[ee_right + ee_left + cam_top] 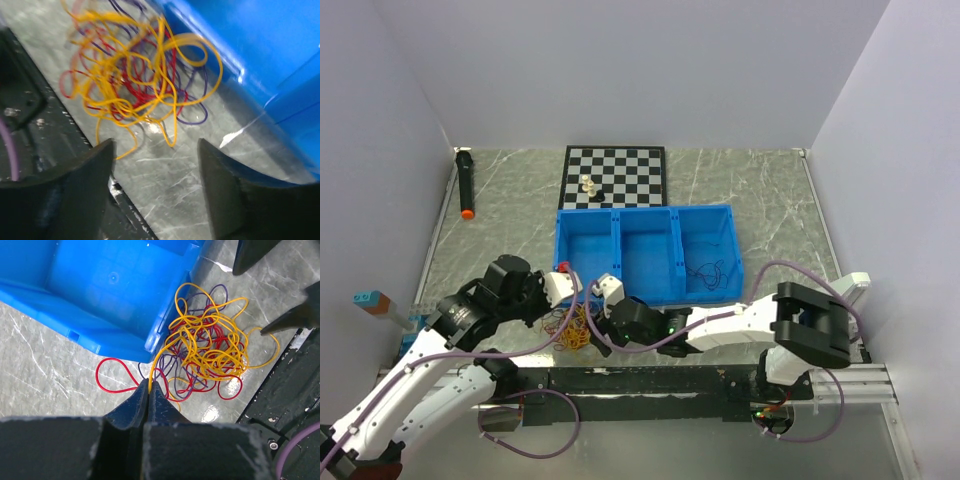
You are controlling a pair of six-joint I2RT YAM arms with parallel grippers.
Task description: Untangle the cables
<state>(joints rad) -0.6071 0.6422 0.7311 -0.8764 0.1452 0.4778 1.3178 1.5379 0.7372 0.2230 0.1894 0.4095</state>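
Cables tangled on grey marbled tabletop, white walls around.

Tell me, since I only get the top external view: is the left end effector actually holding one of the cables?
Observer: Yes. In the left wrist view the left end effector is shut on a single yellow strand that leads into the cables.
Operator: And the other arm?
Observer: The right end effector is open and holds nothing, with the cables just ahead of it.
Operator: How many colours are tangled together?
Observer: Three show up close: yellow, red and purple.
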